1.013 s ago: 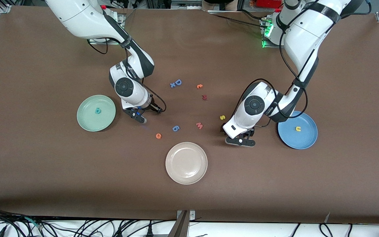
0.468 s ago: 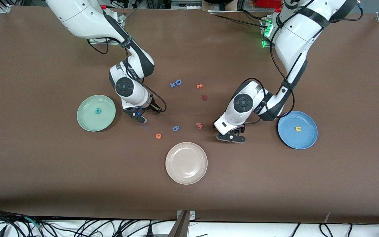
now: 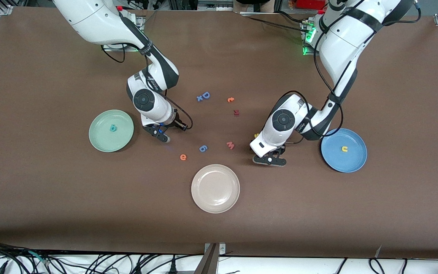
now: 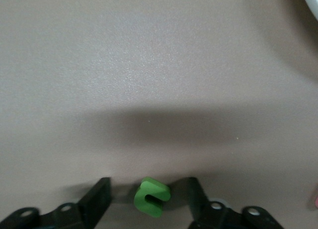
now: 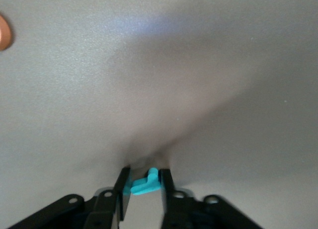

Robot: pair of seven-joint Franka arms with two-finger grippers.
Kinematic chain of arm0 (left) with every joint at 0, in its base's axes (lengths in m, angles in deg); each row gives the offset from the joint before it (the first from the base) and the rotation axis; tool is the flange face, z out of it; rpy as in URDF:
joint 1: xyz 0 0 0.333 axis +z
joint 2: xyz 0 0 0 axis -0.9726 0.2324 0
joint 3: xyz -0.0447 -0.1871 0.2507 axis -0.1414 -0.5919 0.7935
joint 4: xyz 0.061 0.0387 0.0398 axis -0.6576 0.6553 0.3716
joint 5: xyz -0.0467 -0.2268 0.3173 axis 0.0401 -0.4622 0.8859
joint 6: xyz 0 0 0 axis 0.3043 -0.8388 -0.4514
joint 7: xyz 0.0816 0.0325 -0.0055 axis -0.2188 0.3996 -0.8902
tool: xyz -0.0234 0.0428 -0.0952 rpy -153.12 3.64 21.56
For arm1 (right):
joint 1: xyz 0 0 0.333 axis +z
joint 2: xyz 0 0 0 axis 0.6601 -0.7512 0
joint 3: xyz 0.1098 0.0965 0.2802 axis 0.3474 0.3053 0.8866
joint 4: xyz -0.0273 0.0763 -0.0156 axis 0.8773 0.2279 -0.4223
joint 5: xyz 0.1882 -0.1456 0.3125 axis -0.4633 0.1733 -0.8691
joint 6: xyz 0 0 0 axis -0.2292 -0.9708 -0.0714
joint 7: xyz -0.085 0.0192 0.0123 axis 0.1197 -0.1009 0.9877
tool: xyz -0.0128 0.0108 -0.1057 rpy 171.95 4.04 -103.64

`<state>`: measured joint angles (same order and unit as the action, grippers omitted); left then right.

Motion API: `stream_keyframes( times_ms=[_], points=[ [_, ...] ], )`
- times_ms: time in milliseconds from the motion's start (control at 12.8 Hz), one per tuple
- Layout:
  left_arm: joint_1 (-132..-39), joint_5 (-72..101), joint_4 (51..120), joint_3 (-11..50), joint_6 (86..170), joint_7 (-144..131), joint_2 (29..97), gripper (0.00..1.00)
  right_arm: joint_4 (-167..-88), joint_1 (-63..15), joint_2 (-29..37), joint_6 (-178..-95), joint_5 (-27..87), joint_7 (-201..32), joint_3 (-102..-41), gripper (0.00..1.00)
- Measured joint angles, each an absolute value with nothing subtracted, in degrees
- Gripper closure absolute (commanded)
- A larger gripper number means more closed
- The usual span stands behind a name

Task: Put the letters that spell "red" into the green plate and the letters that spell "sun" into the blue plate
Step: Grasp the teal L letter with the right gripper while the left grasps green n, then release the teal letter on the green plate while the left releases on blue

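Observation:
My right gripper point(image 5: 144, 177) is shut on the small teal "r" point(image 5: 147, 183), low over the table between the green plate point(image 3: 97, 139) and the orange "e" point(image 3: 183, 156). A teal "d" point(image 3: 113, 128) lies in the green plate. My left gripper point(image 4: 148, 189) is open, its fingers astride the green "n" point(image 4: 151, 196) with a gap on each side; that letter lies on the table near the cream plate. The left arm hides most of the yellow "s" point(image 3: 256, 135). A yellow "u" point(image 3: 344, 148) lies in the blue plate point(image 3: 356, 161).
A cream plate point(image 3: 215, 203) sits nearest the front camera. Loose letters lie mid-table: a blue "6" point(image 3: 203, 148), a pink "w" point(image 3: 230, 145), a dark red letter point(image 3: 236, 112), an orange letter point(image 3: 230, 99) and a blue "D" point(image 3: 205, 95).
My left gripper moved from beside the blue plate toward the table's middle, and its fingers have narrowed. My right gripper's fingers closed onto the teal "r"; that arm barely moved.

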<state>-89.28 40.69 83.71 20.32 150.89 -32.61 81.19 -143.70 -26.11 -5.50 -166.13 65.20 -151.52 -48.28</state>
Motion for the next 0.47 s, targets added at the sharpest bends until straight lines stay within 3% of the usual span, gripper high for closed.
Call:
stream_keyframes(
  times_ms=[156, 468],
  points=[
    [-89.3, 40.7, 83.7, 20.3, 150.5, -32.7, 80.9, 0.80, -143.7, -26.1, -5.5, -166.1, 65.2, -151.5, -48.3, 0.80],
    [-89.3, 40.7, 83.6, 20.2, 150.1, -32.7, 80.8, 0.80, -143.7, -26.1, -5.5, -166.1, 65.2, -151.5, -48.3, 0.81]
  ],
)
